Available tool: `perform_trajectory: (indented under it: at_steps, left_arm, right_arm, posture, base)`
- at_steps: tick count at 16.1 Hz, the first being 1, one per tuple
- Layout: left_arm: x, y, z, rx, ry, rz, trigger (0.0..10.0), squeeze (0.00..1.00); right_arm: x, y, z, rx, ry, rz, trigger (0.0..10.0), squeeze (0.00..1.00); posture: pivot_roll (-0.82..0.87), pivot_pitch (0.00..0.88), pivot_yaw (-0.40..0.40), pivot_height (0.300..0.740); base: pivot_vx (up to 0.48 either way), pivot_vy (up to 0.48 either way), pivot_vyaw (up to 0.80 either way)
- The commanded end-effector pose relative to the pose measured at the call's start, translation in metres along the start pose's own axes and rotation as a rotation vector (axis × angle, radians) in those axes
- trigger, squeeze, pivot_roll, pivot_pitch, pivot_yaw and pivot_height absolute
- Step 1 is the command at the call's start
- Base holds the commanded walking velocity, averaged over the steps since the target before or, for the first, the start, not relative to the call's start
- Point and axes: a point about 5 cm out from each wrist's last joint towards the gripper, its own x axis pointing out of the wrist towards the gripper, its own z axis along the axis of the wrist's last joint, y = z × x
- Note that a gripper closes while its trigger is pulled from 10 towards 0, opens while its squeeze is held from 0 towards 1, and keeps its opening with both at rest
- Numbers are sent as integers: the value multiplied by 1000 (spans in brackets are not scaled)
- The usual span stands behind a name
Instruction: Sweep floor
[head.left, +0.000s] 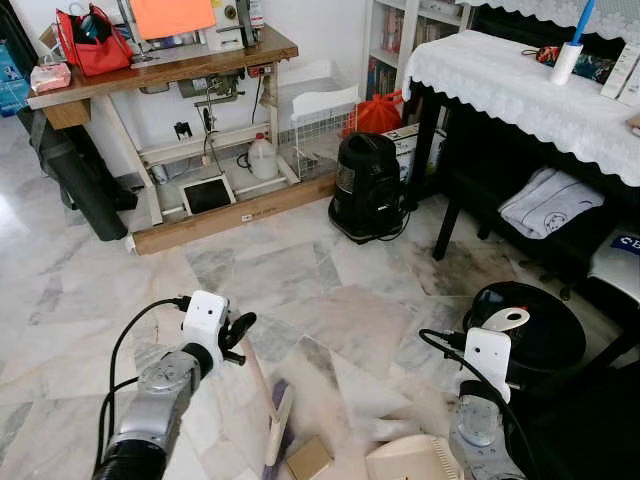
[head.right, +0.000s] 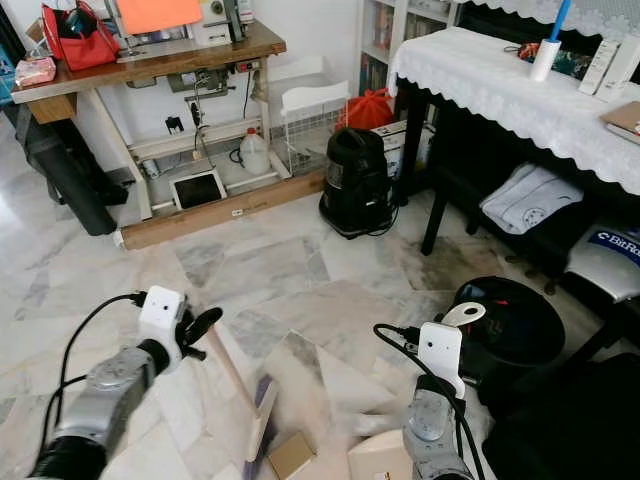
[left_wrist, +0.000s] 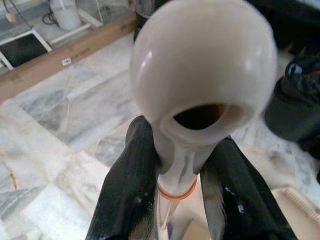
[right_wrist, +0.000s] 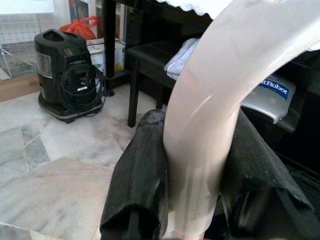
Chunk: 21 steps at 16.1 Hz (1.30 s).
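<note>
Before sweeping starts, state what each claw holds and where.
Left claw grips the broom just below the knob of its handle. Right claw grips the dustpan by its curved cream handle.

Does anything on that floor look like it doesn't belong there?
Yes: a small brown cardboard piece lies loose on the marble floor, beside the brush and dustpan. It looks like litter waiting to be swept. Otherwise nothing looks spilled or broken.

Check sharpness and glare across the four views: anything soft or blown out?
Eye views: evenly lit and sharp, though the broom handle is faint and streaked. Left wrist view: the handle's knob is soft, with mild glare; the floor is sharper. Right wrist view: the pale dustpan handle is blurred; the black vacuum is crisp.
</note>
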Motion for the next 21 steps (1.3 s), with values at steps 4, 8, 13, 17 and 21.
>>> perform_trajectory:
  at_steps: [4, 8, 13, 17, 21]
  left_arm:
    - [-12, -6, -32, -91, 199, -72, 10000, 0]
    - [-13, -6, -34, -154, 254, -79, 10000, 0]
    - [-8, -14, -25, -378, 271, -129, 10000, 0]
    - [-8, -21, -17, -400, 271, -213, 10000, 0]
    - [-13, -32, -8, -454, 250, -313, 10000, 0]
  right_arm:
    - [-2, 2, -5, -14, 33, 14, 10000, 0]
    - [-1, 1, -5, -15, 32, 16, 10000, 0]
    - [0, 4, -2, -15, 27, 25, 10000, 0]
    - [2, 3, -2, -15, 27, 24, 10000, 0]
    - [2, 4, -1, -16, 30, 26, 10000, 0]
  posture:
    - [-6, 0, 53, 740]
    - [-9, 0, 52, 740]
    - [-5, 0, 47, 740]
    - [-6, 0, 47, 740]
    - [-2, 0, 42, 740]
  base:
    - [0, 0, 0]
    - [0, 0, 0]
    - [0, 0, 0]
    - [0, 0, 0]
    - [0, 0, 0]
